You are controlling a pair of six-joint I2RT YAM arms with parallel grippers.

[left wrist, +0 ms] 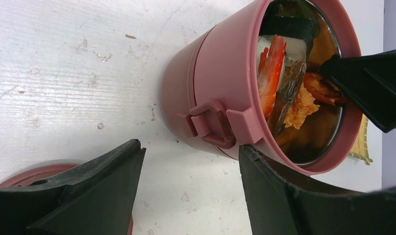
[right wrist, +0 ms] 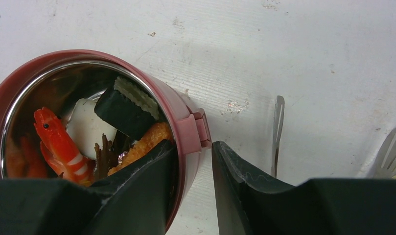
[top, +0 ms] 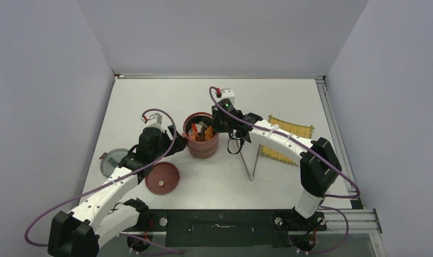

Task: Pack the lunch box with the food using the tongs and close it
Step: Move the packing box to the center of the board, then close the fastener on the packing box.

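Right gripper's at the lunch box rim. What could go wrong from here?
1. Right gripper straddles the lunch box rim, one finger among the food: it may crush or drag pieces.
2. Left gripper is open beside it: a sideways pull might tip the stacked box.
3. Tongs lie apart from both grippers: packing may skip them.

White table (top: 150,101): surface scuffed, with small brown specks (left wrist: 130,36) and faint scratches. Yellow woven mat (top: 292,128): lies flat towards the table's right side, only partly visible. Aluminium rail (top: 328,107): runs along the table's right edge. Pale grey walls (top: 214,32): stand on three sides, plain and unmarked.
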